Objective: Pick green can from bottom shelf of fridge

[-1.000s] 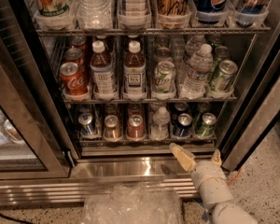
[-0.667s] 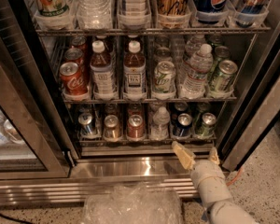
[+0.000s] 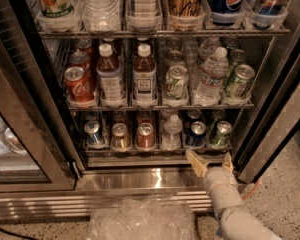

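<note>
Speckled floor (image 3: pixel 290 189) fronts the fridge (image 3: pixel 140 180). At the bottom shelf's (image 3: pixel 157 150) right end, the green can (image 3: pixel 221 133) is light, stiff and probably slick, so grip its sides. The gripper (image 3: pixel 209 157) just below is spread wide, empty.

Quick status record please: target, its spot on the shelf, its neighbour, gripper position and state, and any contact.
target: green can, upright
location: right end of the front row, bottom shelf of the fridge
left neighbour: navy can
gripper: gripper in front of the shelf edge, just below the green can
gripper state: open, holding nothing
contact: none, the fingers are clear of the cans
</note>
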{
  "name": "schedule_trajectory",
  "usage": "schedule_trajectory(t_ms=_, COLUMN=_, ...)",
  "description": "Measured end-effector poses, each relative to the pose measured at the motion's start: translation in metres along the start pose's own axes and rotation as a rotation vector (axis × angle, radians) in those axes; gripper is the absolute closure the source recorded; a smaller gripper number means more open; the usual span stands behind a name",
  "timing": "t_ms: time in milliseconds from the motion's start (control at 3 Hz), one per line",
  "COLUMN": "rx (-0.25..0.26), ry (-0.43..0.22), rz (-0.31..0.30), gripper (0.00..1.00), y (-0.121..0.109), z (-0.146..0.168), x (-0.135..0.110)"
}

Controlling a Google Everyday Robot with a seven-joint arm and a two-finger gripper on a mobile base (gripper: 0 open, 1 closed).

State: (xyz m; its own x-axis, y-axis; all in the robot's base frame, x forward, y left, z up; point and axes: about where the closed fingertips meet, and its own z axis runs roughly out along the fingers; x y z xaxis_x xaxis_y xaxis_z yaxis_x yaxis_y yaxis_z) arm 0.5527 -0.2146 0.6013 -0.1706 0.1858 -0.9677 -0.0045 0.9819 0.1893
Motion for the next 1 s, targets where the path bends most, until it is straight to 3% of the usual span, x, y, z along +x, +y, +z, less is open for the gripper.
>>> schedule_trajectory(t_ms=333, rx=0.019, ry=-0.016, rz=-0.047, gripper=0.13, y=-0.009, z=0.009, x=0.0)
schedule_trajectory(t_ms=1000, rx=0.058, ry=-0.089, rz=-0.124, gripper=0.25, y=-0.035, z=0.039, x=-0.019)
